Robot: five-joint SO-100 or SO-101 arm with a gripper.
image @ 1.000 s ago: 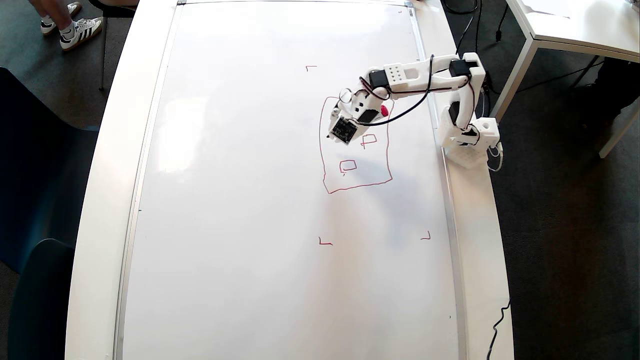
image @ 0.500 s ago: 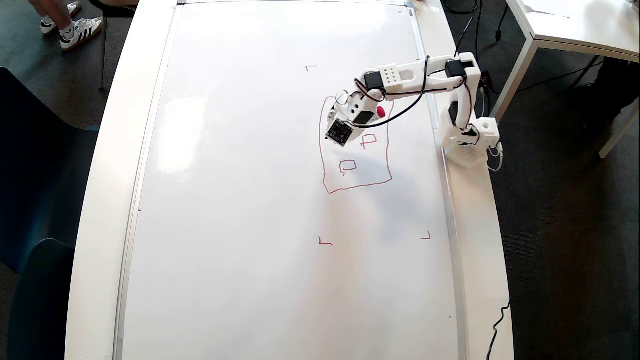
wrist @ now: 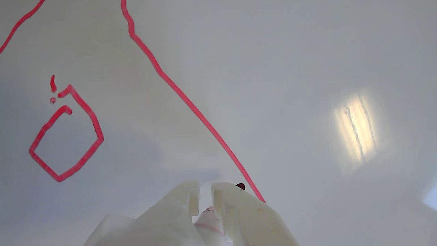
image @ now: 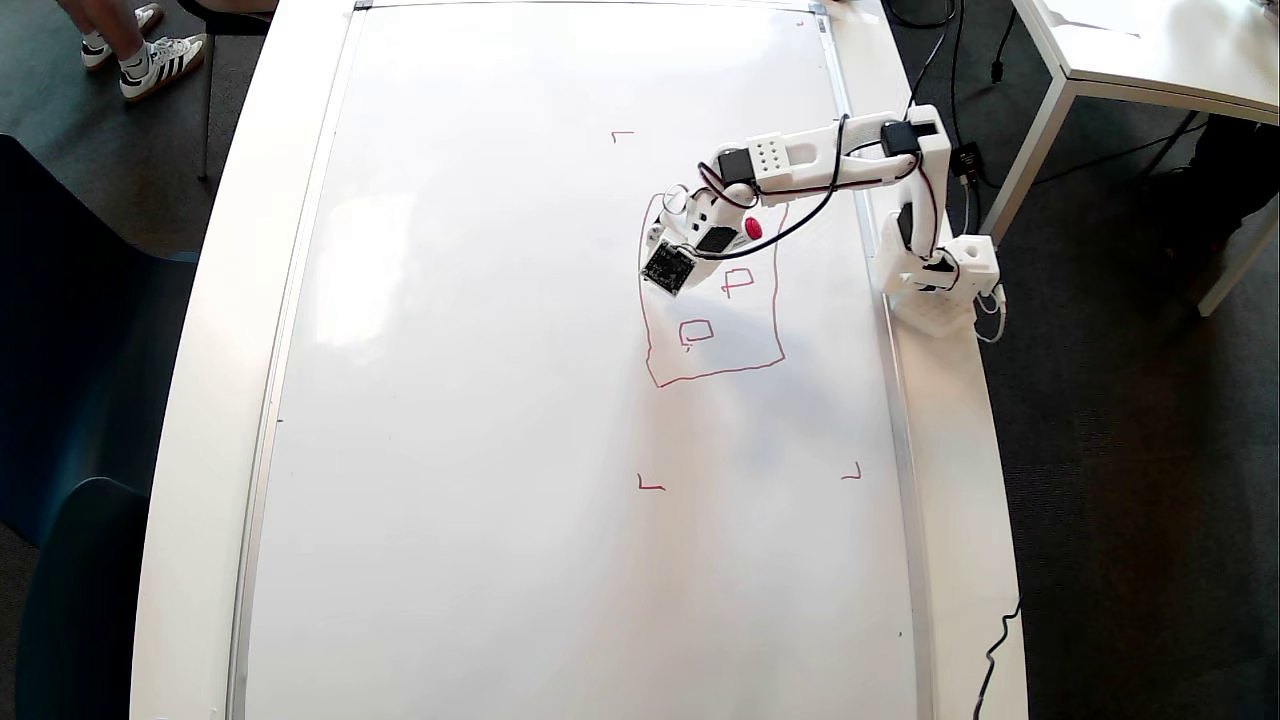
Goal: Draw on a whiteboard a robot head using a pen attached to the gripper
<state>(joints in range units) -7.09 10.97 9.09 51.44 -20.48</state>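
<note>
In the overhead view the whiteboard is lying flat and covering nearly the whole white tabletop, its thin silver frame running just inside the tabletop's long edges. The robot head, a wobbly red outline with two small squares inside it, is sitting in the upper right part of the whiteboard, nearer the right frame edge than the left. Small red corner marks are lying around it, well apart from the outline.

The arm base is standing on the tabletop's right edge, just outside the frame, and the arm is reaching leftward over the board. The gripper is hanging over the upper left corner of the robot head, with its small dark square board facing up. The pen is showing as a red end beside the black servo.

In the wrist view the gripper is entering from the bottom edge, its two white fingers standing close together with a narrow gap, closed around the pen, whose white body is sitting wedged between them. A dark red tip is peeking out just beside the right finger, right next to the long red line of the outline; whether it is touching the board cannot be told. One small red square is lying to the left of that line
</note>
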